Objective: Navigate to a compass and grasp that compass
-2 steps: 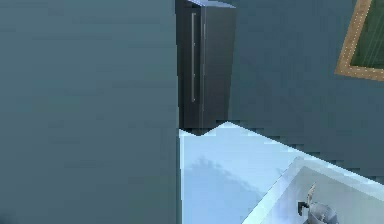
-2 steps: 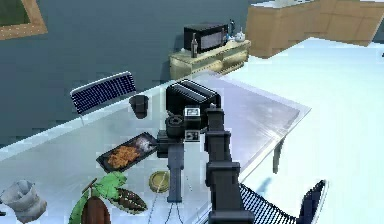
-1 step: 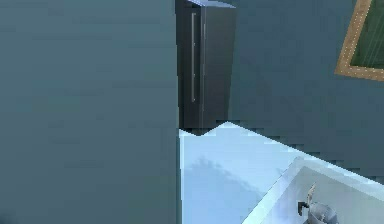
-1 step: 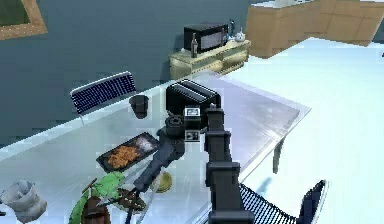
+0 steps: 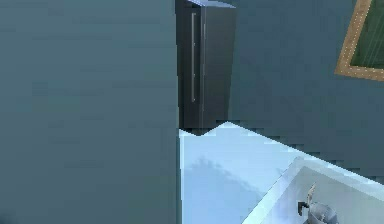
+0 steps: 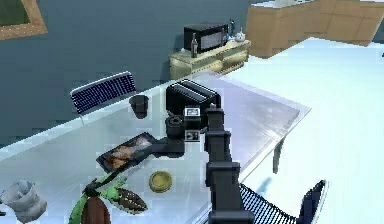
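Observation:
A small round brass-coloured disc (image 6: 160, 181), compass-like in shape, lies on the pale glass table (image 6: 250, 120) near its front edge. My arm (image 6: 222, 170) rises over the table just right of the disc. The gripper (image 6: 152, 150) points left, a little beyond the disc. A flat dark tablet-like thing with an orange picture (image 6: 124, 156) lies on the table at the gripper's far end, so I cannot tell whether the gripper holds anything.
On the table stand a black toaster (image 6: 195, 97) and a dark cup (image 6: 139, 104), with a crumpled grey thing (image 6: 22, 200) and green-brown items (image 6: 105, 200). Chairs (image 6: 100, 93) (image 6: 290, 205) flank it. A blue-grey wall (image 5: 90, 110) and a dark fridge (image 5: 205, 65) stand ahead.

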Controlling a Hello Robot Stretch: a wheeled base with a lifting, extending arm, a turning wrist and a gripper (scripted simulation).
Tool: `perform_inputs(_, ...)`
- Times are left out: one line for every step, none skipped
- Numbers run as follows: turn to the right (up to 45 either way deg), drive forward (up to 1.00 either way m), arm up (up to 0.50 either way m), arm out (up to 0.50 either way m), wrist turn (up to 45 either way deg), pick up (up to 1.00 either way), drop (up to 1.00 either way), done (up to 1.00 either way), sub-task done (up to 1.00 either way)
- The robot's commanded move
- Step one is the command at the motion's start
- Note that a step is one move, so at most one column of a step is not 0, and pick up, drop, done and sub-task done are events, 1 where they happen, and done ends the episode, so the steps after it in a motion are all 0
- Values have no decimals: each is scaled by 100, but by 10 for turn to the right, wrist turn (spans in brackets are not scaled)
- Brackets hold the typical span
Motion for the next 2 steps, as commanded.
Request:
perform_inputs(0, 0, 0, 0, 450, 0, 0, 0, 0)
perform_inputs(0, 0, 0, 0, 150, 0, 0, 0, 0)
